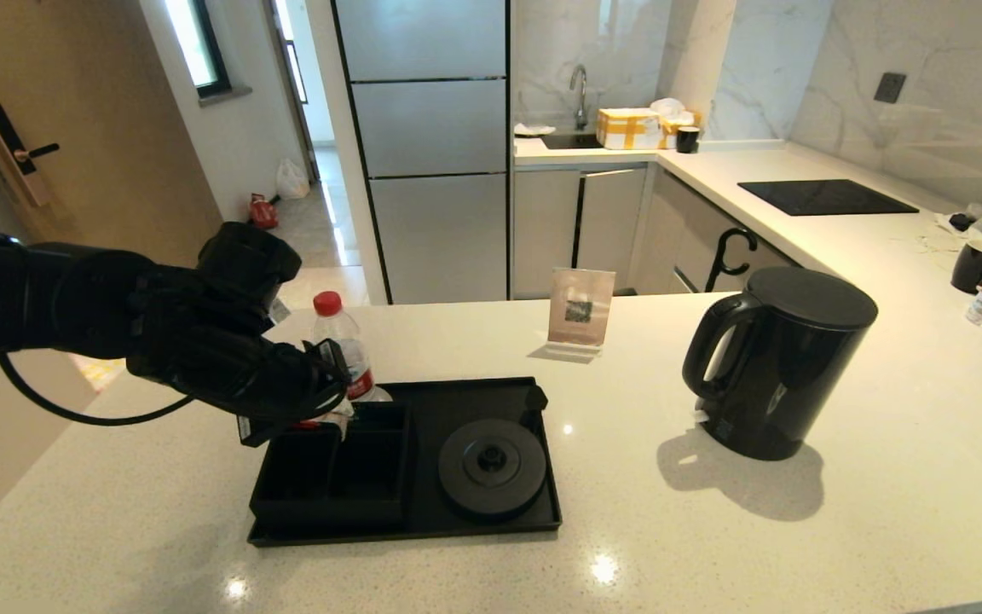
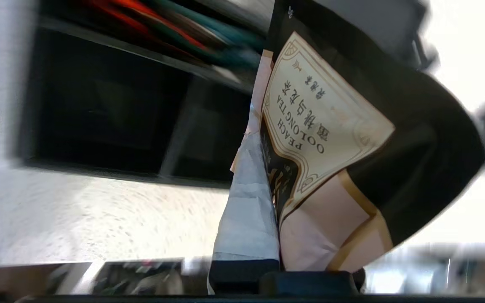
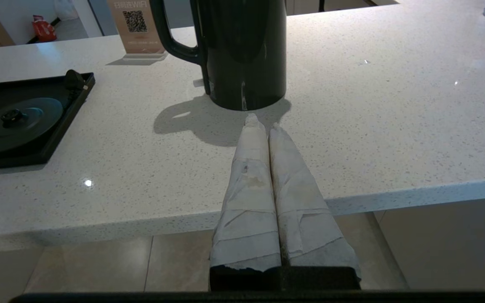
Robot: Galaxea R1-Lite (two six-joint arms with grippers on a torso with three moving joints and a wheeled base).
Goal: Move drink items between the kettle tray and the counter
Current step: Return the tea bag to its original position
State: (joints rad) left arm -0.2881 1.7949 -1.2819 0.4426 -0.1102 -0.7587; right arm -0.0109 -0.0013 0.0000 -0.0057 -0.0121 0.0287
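One tea sachet [image 2: 326, 126] — inside left pincer [image 2: 267, 176].

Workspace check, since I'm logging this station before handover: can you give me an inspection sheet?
Surface: counter, glossy speckled stone.
Job's things: kettle on the counter, off its round base; kettle tray with partly filled compartment box; tea sachet held.
Clutter: red-capped bottle, QR sign.
Grippers: left gripper over the compartment box, shut on the sachet; right gripper shut, near the counter's front edge.
Cables: black loop under the left arm.
Surroundings: fridge, cooktop.
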